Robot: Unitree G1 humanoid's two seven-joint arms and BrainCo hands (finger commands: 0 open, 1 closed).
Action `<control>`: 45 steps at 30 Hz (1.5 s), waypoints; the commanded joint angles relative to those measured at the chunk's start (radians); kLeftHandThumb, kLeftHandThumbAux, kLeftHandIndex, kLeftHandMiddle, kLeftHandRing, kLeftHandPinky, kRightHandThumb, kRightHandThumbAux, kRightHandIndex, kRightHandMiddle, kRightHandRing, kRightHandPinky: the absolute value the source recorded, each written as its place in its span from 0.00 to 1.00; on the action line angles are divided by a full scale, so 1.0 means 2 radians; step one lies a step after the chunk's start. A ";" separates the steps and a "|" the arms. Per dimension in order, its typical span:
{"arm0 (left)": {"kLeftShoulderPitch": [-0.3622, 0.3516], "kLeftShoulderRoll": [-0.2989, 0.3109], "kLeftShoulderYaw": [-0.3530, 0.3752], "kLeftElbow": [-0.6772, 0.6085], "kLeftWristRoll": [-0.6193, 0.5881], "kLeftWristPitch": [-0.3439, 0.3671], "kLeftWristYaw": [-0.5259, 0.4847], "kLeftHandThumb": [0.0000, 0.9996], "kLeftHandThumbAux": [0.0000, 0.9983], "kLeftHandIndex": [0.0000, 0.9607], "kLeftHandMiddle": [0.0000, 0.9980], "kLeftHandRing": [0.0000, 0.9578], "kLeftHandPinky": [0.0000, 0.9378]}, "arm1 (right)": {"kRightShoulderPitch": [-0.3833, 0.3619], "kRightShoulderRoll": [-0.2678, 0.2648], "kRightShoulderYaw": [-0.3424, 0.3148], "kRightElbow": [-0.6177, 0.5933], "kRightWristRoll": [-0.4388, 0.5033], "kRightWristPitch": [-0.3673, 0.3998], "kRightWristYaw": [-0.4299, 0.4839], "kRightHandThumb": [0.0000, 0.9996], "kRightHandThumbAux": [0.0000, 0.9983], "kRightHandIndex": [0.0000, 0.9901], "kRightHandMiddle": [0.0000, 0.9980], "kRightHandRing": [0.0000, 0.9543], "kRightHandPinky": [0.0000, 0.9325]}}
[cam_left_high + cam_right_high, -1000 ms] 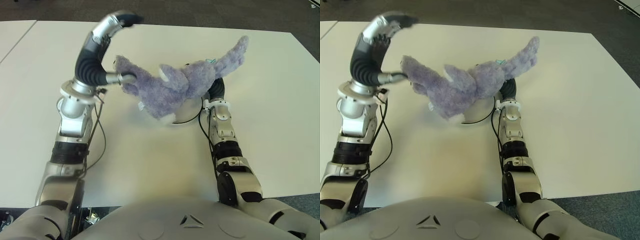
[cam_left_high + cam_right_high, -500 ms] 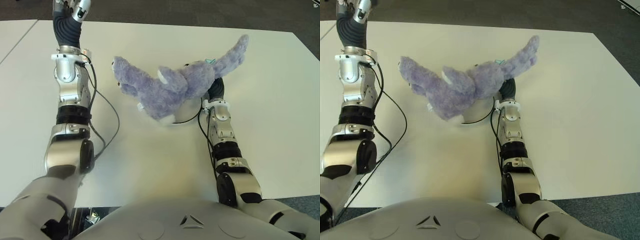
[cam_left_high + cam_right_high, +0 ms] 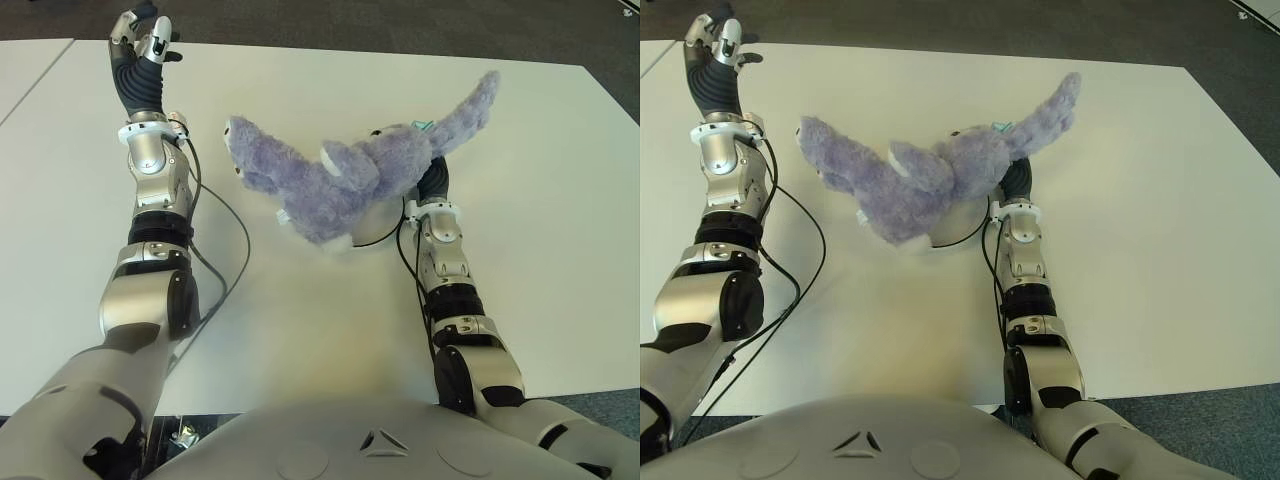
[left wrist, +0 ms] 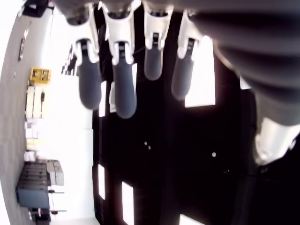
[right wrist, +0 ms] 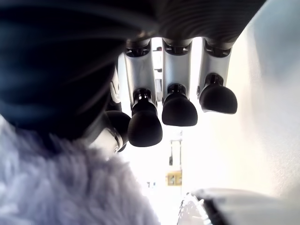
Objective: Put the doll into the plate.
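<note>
While the right hand (image 5: 164, 112), fingers curled under, is propping the doll (image 3: 345, 180) over the plate (image 3: 375, 228), the left hand (image 3: 142, 45) is hovering spread and empty.

purple doll (image 3: 930, 175) over plate (image 3: 962, 228), white table (image 3: 1140, 250)

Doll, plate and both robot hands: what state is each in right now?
Doll: lying across the plate, head and tail overhanging.
Plate: on the table, mostly covered by the doll.
Left robot hand: raised at the table's far left, fingers extended, empty.
Right robot hand: under the doll, fingers curled; grip unclear.
</note>
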 commanded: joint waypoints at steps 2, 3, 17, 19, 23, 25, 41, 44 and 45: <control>-0.004 -0.013 0.005 0.013 0.007 0.004 0.032 0.09 0.66 0.54 0.51 0.53 0.58 | 0.051 0.008 -0.002 0.039 0.003 0.025 0.003 0.70 0.72 0.44 0.82 0.86 0.88; -0.004 -0.014 0.005 0.013 0.007 0.003 0.034 0.09 0.67 0.55 0.53 0.55 0.59 | 0.051 0.008 -0.002 0.039 0.004 0.025 0.003 0.70 0.72 0.44 0.82 0.86 0.88; 0.036 -0.043 -0.012 0.005 -0.003 0.035 -0.011 0.14 0.79 0.69 0.76 0.77 0.80 | 0.049 0.002 -0.006 0.045 0.004 0.023 0.008 0.70 0.72 0.44 0.81 0.86 0.87; 0.046 -0.049 -0.016 0.001 -0.001 0.035 -0.018 0.20 0.79 0.72 0.78 0.80 0.83 | 0.050 0.001 -0.007 0.041 0.003 0.025 0.007 0.70 0.72 0.44 0.81 0.85 0.87; 0.068 -0.057 -0.029 -0.017 0.010 0.039 -0.022 0.28 0.79 0.75 0.81 0.83 0.84 | 0.052 -0.001 -0.010 0.035 0.003 0.028 0.004 0.71 0.72 0.44 0.81 0.85 0.87; 0.078 -0.061 -0.034 -0.026 0.013 0.042 -0.021 0.31 0.79 0.76 0.82 0.84 0.82 | 0.053 -0.002 -0.011 0.032 0.004 0.029 0.004 0.71 0.72 0.45 0.81 0.85 0.87; 0.162 -0.084 -0.058 -0.118 0.017 0.071 -0.040 0.31 0.81 0.81 0.85 0.87 0.82 | 0.065 -0.004 -0.016 0.000 0.005 0.031 0.000 0.71 0.72 0.45 0.80 0.83 0.85; 0.183 -0.094 -0.070 -0.147 0.021 0.082 -0.043 0.30 0.81 0.82 0.85 0.88 0.83 | 0.068 -0.003 -0.017 -0.009 0.006 0.033 0.001 0.71 0.72 0.45 0.79 0.83 0.86; 0.186 -0.095 -0.072 -0.153 0.021 0.085 -0.043 0.30 0.81 0.82 0.86 0.88 0.84 | 0.069 -0.003 -0.017 -0.011 0.006 0.033 0.001 0.71 0.72 0.45 0.79 0.83 0.87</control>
